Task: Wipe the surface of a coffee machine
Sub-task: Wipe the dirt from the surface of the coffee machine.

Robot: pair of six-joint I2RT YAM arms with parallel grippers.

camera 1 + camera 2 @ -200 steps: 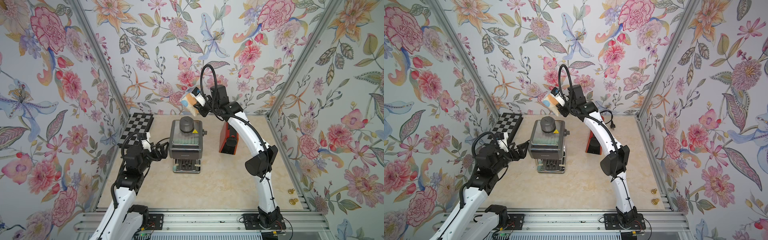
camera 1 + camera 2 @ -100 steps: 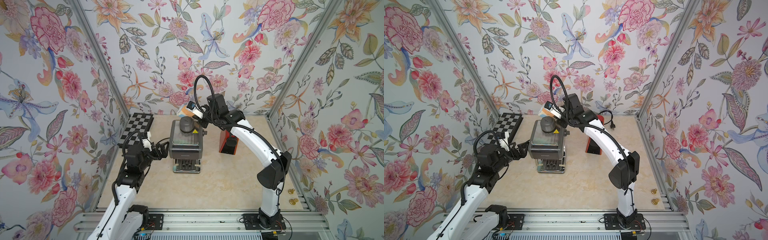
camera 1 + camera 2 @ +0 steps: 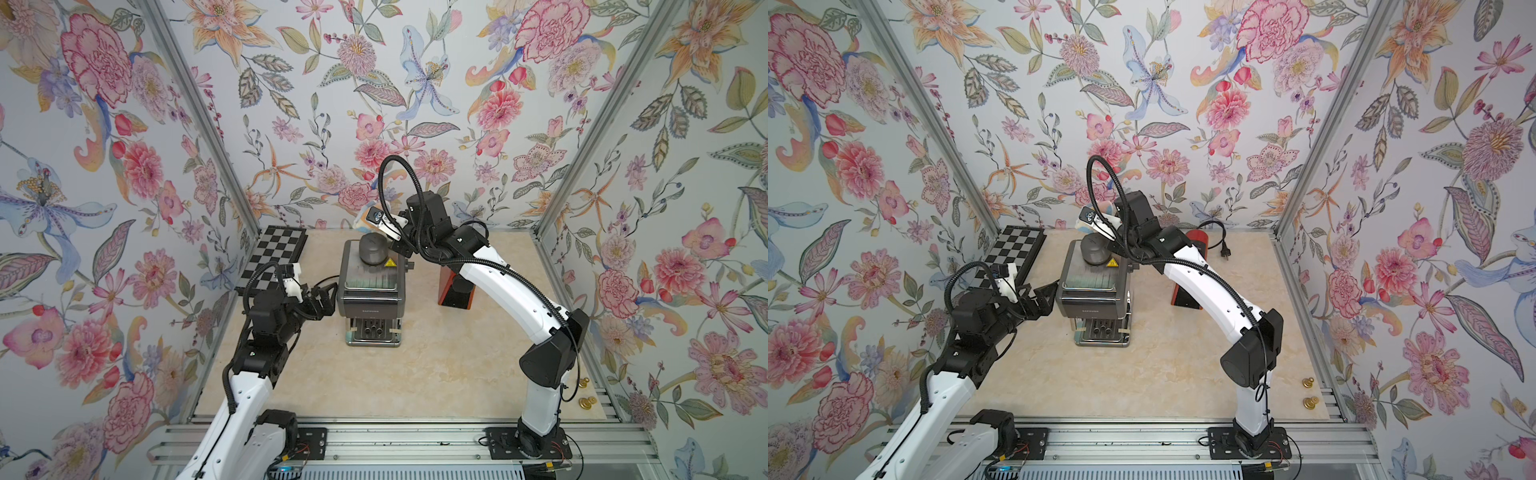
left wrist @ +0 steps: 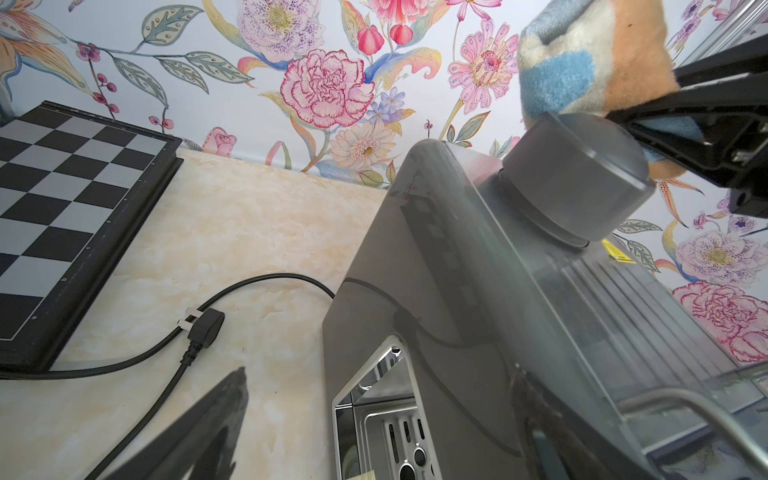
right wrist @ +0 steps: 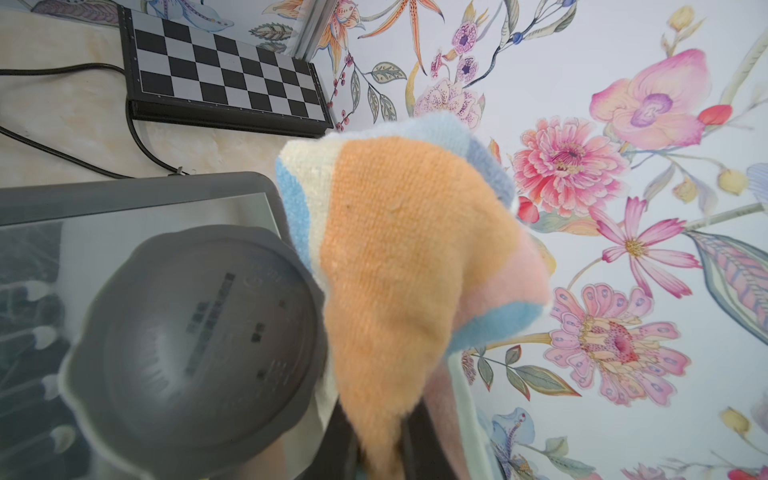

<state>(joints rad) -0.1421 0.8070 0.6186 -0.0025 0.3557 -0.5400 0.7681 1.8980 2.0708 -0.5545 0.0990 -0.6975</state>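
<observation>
Now that the right gripper [image 3: 374, 224] has come down, pinched tight on the striped cloth [image 5: 399, 257], the cloth sits right beside the round cap [image 3: 373, 248] on the coffee machine [image 3: 371, 286], mid-frame. Wiping can start soon, I think.

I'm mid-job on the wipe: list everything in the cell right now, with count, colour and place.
coffee machine: one, grey and steel, table centre
round cap: one, dark grey, on the machine's top
cloth: one, orange, blue, cream and pink, beside the cap
chessboard: one, black and silver, back left corner
box: one, red and black, right of the machine
power cords: two, black, one between chessboard and machine, one behind the box
brass knobs: two, gold, front right edge
table: one, beige marble
left pincer: black, open, at the machine's left side
right pincer: black, shut on the cloth
</observation>
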